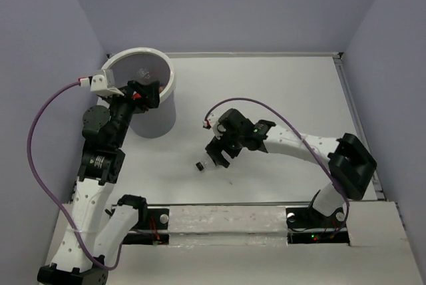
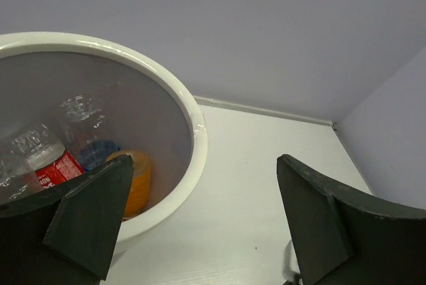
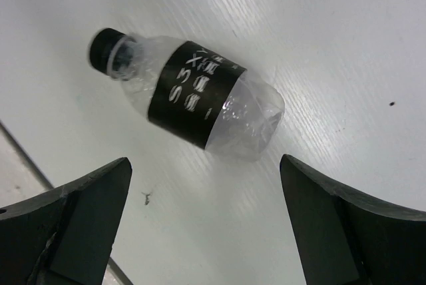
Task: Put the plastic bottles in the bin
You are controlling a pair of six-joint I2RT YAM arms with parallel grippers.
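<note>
The white bin stands at the back left of the table. In the left wrist view its rim shows, with an orange bottle, a red-labelled clear bottle and other clear bottles inside. My left gripper is open and empty, just at the bin's near rim. A clear bottle with a black label and black cap lies on its side on the table; it also shows in the top view. My right gripper is open and empty, hovering just above and beside it.
The table's raised front edge strip runs between the arm bases. Grey walls close in the back and both sides. A purple cable loops over the right arm.
</note>
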